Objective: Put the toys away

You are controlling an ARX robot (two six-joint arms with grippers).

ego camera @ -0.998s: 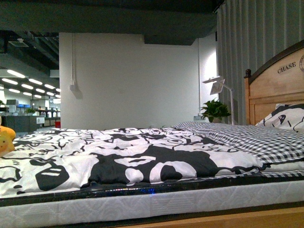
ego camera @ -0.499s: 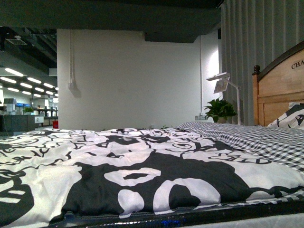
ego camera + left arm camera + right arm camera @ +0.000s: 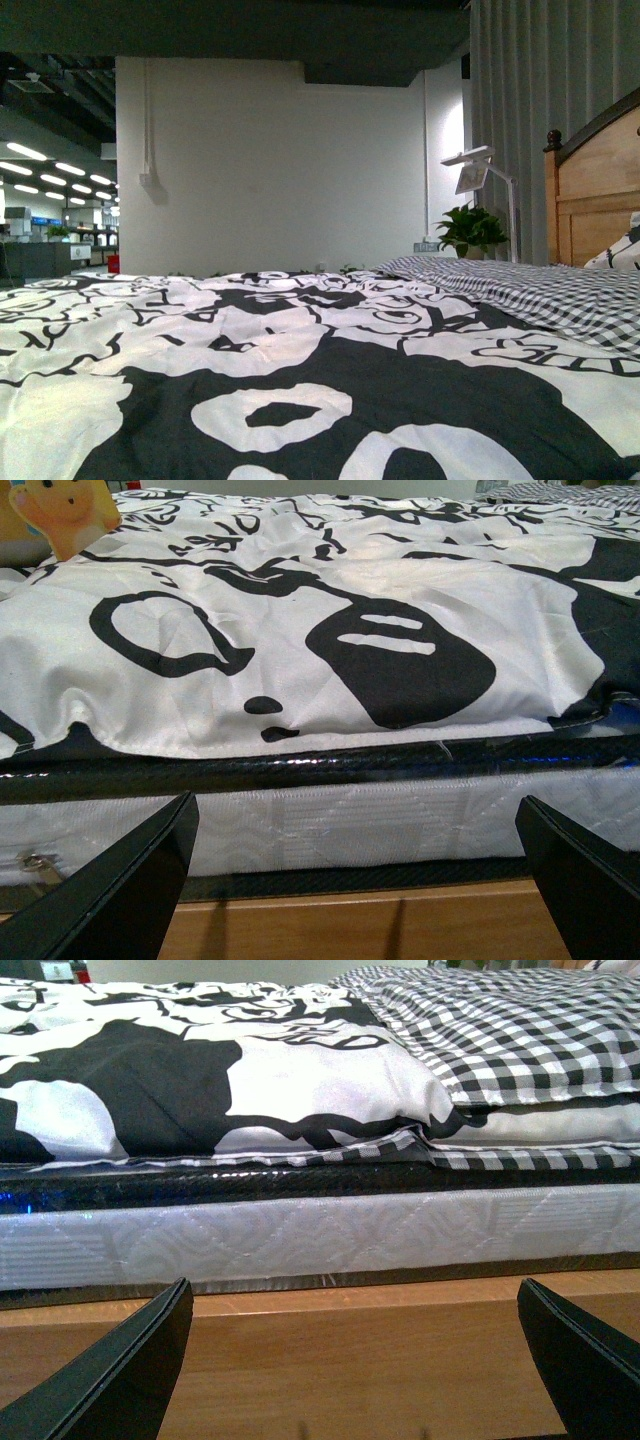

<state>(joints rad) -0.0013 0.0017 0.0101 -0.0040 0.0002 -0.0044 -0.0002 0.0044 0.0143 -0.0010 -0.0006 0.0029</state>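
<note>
The left gripper (image 3: 355, 810) and the right gripper (image 3: 353, 1290) are spread wide, empty, facing the mattress (image 3: 300, 835). The plush toy (image 3: 58, 515) sits on the duvet (image 3: 300, 610), beyond the left gripper. Front view: headboard (image 3: 600, 190) at three o'clock.

A white wall (image 3: 280, 170) stands behind the bed, where a black-and-white duvet (image 3: 300, 380) lies beside a checked blanket (image 3: 520, 290) over a quilted white mattress (image 3: 300, 1230) and wooden frame (image 3: 350, 1360). Grey curtains (image 3: 540, 90) hang by the wooden headboard (image 3: 600, 190), with a white lamp (image 3: 470, 165) and potted plant (image 3: 472, 230) near them. Strip lights (image 3: 28, 151) glow in an open hall far left.
</note>
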